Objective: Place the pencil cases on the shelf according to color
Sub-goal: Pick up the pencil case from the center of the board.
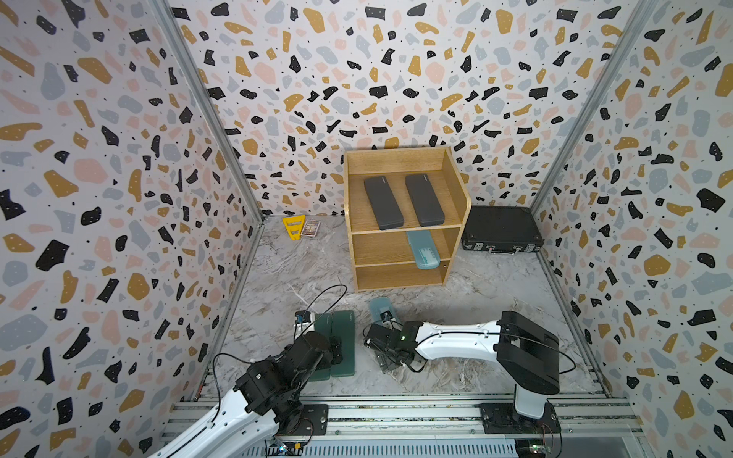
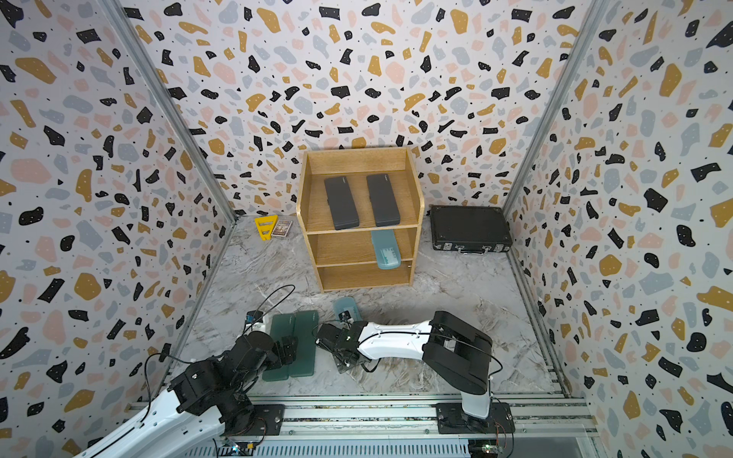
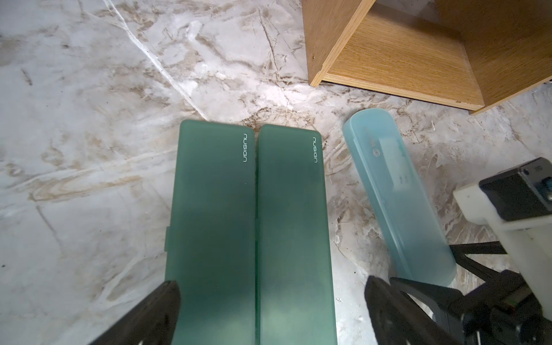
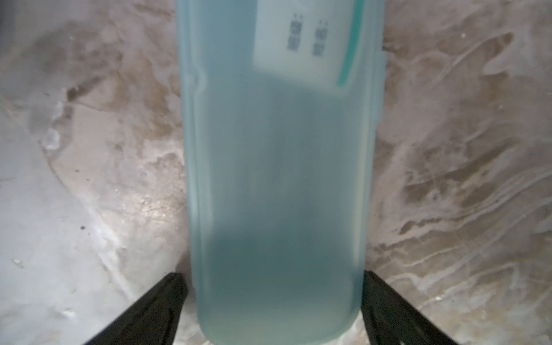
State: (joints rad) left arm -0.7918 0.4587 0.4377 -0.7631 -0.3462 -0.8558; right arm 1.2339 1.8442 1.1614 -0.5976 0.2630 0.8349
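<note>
1. Two blue pencil cases are sharing a colour. The shelved blue case [image 1: 423,250] is lying on the right of the middle tier of the shelf [image 1: 456,190], its front end poking past the lip. The loose blue case [image 4: 274,149] is lying on the table [image 1: 496,285] at 6 o'clock, in front of the shelf.
2. Your right claw [image 4: 273,276] is straddling the loose blue case near its end, fingers apart and not clamped. Gripping that far from the middle is risking the long case drooping or swinging.
3. Smooth rounded plastic is probably inviting slip if you are closing off-centre.
4. Your left claw [image 3: 272,282] is hovering with fingers apart over the two dark green cases [image 3: 212,224], which are lying side by side and touching at 7 o'clock. Both arms are working near each other, so a sideways swing is risking a clash.
5. Heading to 12 o'clock, you are aiming for a low opening. Free room is lying on the tier's left half, and a nudge is risking tipping the shelved blue case off.
6. Open table is lying at 4 o'clock, and the black briefcase [image 1: 501,229] is sitting beside the shelf at 2 o'clock.
</note>
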